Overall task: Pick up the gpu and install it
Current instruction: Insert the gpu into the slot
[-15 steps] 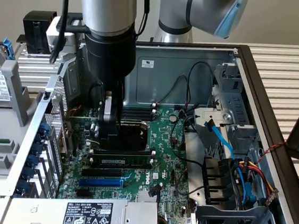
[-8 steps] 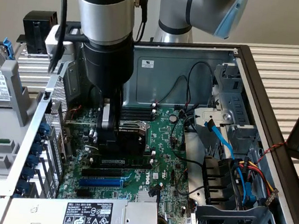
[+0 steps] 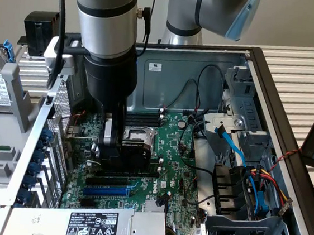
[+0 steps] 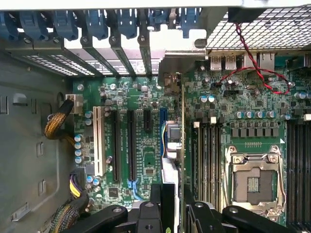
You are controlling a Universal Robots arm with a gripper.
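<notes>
My gripper (image 3: 114, 149) reaches down into the open computer case and is shut on the gpu (image 3: 136, 157), a dark block held low over the green motherboard (image 3: 168, 169). In the wrist view the gpu (image 4: 181, 145) appears edge-on as a thin green board between my black fingers (image 4: 146, 216), with its silver end bracket (image 4: 170, 73) toward the case's rear wall. The card's lower edge runs just beside the blue expansion slot (image 4: 163, 121). Whether it touches a slot I cannot tell. A long black slot (image 3: 120, 176) and a blue slot (image 3: 107, 191) lie just in front of it.
The CPU socket (image 4: 255, 177) and memory slots (image 4: 206, 155) lie beside the card. Blue bracket latches (image 4: 97, 24) line the rear openings. A power supply (image 3: 95, 226) sits at the front. A drive cage with coloured cables (image 3: 246, 177) stands at the exterior view's right.
</notes>
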